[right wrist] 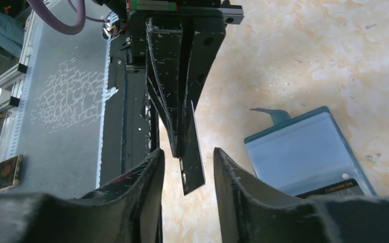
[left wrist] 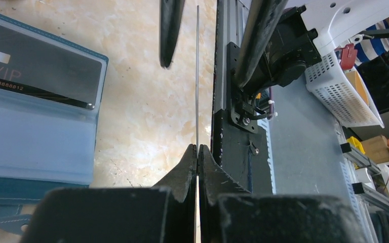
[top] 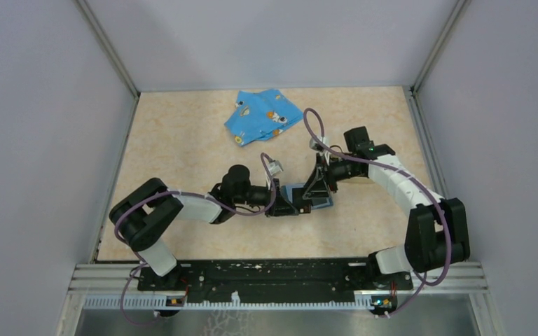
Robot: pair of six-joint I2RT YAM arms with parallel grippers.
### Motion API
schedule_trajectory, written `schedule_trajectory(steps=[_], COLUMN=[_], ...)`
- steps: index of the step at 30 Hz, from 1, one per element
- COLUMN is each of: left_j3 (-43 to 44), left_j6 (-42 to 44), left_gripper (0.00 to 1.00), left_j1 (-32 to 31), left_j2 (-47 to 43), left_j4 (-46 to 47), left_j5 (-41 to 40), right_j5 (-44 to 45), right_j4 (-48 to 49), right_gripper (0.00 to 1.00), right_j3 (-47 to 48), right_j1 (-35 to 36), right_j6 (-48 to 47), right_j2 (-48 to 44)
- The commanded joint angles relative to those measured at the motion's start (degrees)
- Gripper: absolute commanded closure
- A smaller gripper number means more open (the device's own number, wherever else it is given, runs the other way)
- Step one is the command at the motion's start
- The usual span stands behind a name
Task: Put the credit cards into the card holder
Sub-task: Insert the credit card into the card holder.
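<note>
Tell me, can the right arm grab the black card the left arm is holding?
Probably yes. The right gripper has its jaws open on either side of the credit card, with nothing else between them. The left gripper is shut on the card's other end.

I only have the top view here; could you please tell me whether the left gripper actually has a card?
Observer: Yes. The left gripper is shut on a card, seen edge-on in its wrist view.
Operator: Thank you. Has the right gripper taken hold of it?
Observer: No. The right gripper is open, straddling the card with a gap on each side.
Operator: And is the holder empty?
Observer: No. The holder lies open on the table, with a black VIP card already in one pocket.
</note>
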Motion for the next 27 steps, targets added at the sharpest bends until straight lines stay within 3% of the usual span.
schedule_trajectory(steps=[1, 5, 6, 8, 11, 13, 19, 23, 27], left_j3=[2.7, 3.8, 3.9, 3.6, -2.2, -6.8, -18.6, -24.8, -30.9], left_j6=[3.2, 4.4, 4.4, 3.1, 0.3, -0.1, -2.3, -4.5, -10.5], left_gripper=[1.0, 1.0, 0.99, 0.8, 0.56, 0.45, 0.26, 0.02, 0.01], left_j1=[0.3, 0.5, 1.1, 2.7, 4.2, 4.3, 4.3, 4.3, 4.3], left_j2=[-1.0, -1.3, -1.5, -2.6, -7.4, -12.5, -30.7, -40.7, -45.5], left_j4=[-4.0, -6.8, -7.8, -11.0, -8.5, -7.7, -5.2, -4.4, 0.0], left_j5=[2.7, 2.0, 1.5, 0.1, -5.4, -9.9, -21.8, -29.8, -36.5], right_j5=[-1.4, -0.8, -0.3, 0.7, 0.4, -1.6, -0.7, 1.3, 4.5], right_j4=[-0.2, -1.9, -1.8, -0.7, 1.9, 3.9, 5.0, 0.4, 1.1], right_gripper=[0.65, 1.0, 1.0, 1.0, 1.0, 1.0, 1.0, 1.0, 1.0], right_j3=[2.2, 3.8, 4.4, 4.8, 3.7, 2.6, 1.8, 1.5, -0.6], right_j1=[2.2, 3.0, 2.9, 2.7, 0.0, -2.4, -4.5, -4.4, -4.7], right_j6=[-1.9, -2.7, -1.9, 0.5, 3.7, 6.4, 9.7, 6.5, 6.5], right_j2=[1.7, 1.9, 1.7, 1.3, 0.1, -0.4, 0.7, 2.7, 2.8])
